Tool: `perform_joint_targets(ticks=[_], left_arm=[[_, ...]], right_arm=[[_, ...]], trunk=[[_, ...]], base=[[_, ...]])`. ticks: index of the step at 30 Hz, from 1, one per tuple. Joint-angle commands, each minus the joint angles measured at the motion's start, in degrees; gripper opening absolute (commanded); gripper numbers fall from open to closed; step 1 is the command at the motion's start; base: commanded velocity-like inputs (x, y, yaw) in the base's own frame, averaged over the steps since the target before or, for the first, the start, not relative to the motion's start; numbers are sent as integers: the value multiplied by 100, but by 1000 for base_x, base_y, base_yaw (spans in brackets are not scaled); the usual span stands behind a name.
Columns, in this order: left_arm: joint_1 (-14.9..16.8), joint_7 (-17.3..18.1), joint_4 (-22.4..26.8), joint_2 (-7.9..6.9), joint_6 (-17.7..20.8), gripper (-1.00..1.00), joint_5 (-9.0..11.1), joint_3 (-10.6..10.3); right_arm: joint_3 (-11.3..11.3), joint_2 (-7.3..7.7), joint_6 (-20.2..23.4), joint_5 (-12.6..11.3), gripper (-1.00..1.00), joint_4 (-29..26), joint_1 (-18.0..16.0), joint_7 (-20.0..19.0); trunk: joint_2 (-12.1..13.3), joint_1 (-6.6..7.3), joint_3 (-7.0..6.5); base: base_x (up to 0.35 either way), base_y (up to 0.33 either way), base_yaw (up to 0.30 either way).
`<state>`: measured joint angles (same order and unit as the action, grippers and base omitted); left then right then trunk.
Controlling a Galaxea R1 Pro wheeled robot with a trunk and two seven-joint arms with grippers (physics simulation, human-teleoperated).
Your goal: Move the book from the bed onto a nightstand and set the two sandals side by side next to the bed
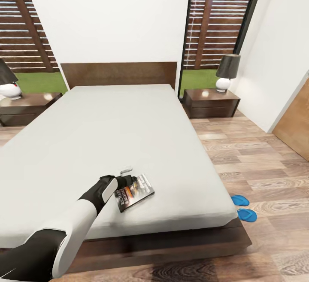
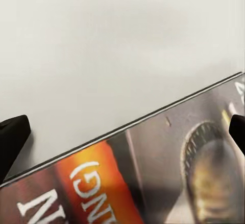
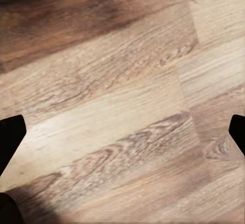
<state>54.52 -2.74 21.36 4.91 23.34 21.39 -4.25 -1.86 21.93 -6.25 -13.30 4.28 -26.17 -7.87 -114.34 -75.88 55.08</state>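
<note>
The book (image 1: pixel 136 191) lies flat near the foot of the bed (image 1: pixel 111 136), its dark cover and orange band facing up. My left gripper (image 1: pixel 127 179) hovers right over the book's edge, open. In the left wrist view the book (image 2: pixel 153 178) sits close below the open left gripper (image 2: pixel 122 134), whose two fingertips (image 2: pixel 11 137) stand far apart over the off-white mattress (image 2: pixel 102 40). Two blue sandals (image 1: pixel 243 207) rest on the floor beside the bed's right foot corner. My right gripper (image 3: pixel 122 132) is open above bare wood planks (image 3: pixel 117 81).
One nightstand (image 1: pixel 211 103) with a dark-shaded lamp (image 1: pixel 226 71) stands right of the headboard; the other nightstand (image 1: pixel 25 107) with a lamp (image 1: pixel 7 82) is at the left. A wooden door (image 1: pixel 296 123) is at the far right.
</note>
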Motion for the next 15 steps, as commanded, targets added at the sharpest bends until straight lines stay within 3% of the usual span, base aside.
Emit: perform_joint_targets(ticks=[1,15], left_arm=[[-2,-47,0,-6,39,100,67,-35],[-2,-44,0,-1,-71,100,67,-38]], right_arm=[[-17,3,-43,-38,100,29,-10,-39],[-17,2,-43,-38,100,29,-10,-39]], trunk=[[-2,2,6],[-2,2,6]], base=[[-135,0,0],[-15,0,0]])
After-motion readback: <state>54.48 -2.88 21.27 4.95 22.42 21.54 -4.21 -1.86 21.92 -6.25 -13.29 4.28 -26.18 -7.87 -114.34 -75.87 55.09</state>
